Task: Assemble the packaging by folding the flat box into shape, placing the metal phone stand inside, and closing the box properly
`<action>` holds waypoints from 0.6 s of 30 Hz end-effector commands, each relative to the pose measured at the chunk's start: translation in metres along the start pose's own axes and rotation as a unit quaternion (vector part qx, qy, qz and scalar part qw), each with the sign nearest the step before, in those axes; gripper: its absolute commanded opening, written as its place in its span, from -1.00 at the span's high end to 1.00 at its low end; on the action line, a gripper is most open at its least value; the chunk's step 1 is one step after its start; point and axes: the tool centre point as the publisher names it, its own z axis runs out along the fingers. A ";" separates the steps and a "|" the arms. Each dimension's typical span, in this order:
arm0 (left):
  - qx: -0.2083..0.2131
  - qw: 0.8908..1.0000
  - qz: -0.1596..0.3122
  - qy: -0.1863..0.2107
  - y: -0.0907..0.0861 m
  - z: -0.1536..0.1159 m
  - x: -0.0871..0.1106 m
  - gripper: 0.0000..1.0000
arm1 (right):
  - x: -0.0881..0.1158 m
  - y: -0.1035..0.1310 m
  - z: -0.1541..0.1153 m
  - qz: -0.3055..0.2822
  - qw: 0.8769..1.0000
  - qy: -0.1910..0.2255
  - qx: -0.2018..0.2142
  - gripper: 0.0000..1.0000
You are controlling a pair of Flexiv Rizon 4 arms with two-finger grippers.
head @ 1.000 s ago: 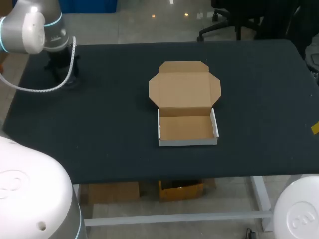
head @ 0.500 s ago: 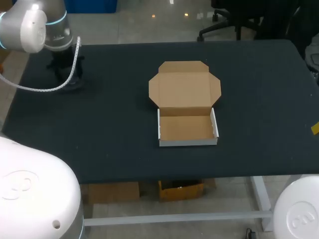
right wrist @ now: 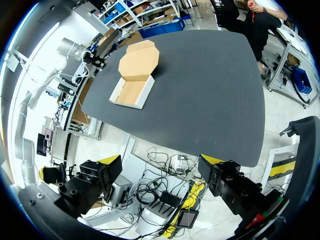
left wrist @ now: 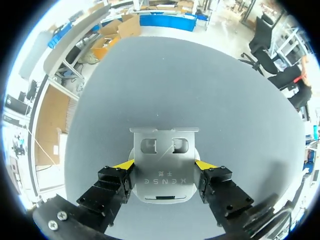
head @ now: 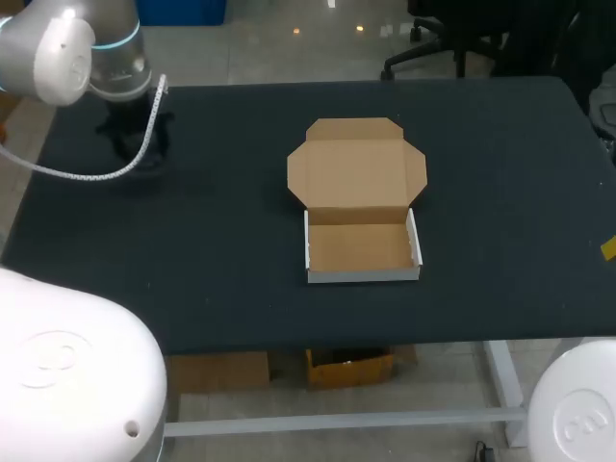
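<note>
The box (head: 361,207) is shown folded into a tray, lid open and nothing inside, while the metal phone stand (left wrist: 162,175), yet to be placed, is clamped in the left gripper (left wrist: 164,164) well apart from the box, the right gripper (right wrist: 161,160) spread wide, far from it

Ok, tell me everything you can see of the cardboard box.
The box is thin cardboard, brown inside and white on its outer walls. Its tray is already folded up into four low walls and holds nothing. The lid lies open and flat behind the tray, with angled side flaps and a tuck flap along its far edge. It sits square near the middle of the table, and nothing else touches it.
</note>
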 end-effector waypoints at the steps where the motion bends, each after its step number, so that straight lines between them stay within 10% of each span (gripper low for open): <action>1: 0.024 1.000 0.005 -0.003 0.015 -0.016 0.002 1.00 | 0.000 -0.002 -0.004 -0.011 1.000 -0.003 -0.007 -1.00; 18: 0.008 0.998 0.060 0.005 0.061 -0.042 0.027 1.00 | -0.017 -0.004 -0.018 -0.279 0.954 -0.043 -0.102 -1.00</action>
